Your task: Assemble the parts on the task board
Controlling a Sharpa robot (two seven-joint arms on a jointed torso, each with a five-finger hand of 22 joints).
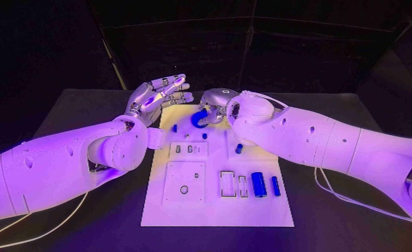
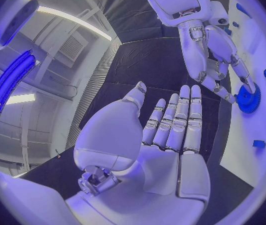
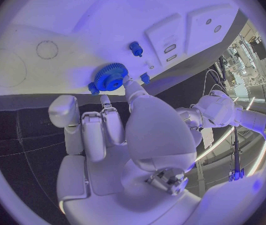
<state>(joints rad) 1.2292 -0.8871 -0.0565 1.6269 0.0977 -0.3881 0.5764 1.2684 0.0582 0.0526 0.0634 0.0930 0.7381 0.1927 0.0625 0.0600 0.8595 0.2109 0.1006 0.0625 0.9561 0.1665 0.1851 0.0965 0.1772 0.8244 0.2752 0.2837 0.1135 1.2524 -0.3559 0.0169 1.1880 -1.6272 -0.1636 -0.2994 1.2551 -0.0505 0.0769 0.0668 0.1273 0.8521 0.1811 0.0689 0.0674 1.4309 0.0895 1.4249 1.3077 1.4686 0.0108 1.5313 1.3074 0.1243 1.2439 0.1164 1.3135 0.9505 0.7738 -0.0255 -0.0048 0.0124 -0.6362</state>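
Left hand [image 1: 157,98] hangs open, fingers spread, holding nothing, just beside the white task board [image 1: 219,204]; right hand [image 1: 217,106] pinches the blue toothed gear [image 1: 199,120] at its fingertips, seating it; next, press it squarely down

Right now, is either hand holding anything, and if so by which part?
The right hand has fingertips on the rim of the blue gear on the task board; whether it truly grips cannot be told. The left hand holds nothing.
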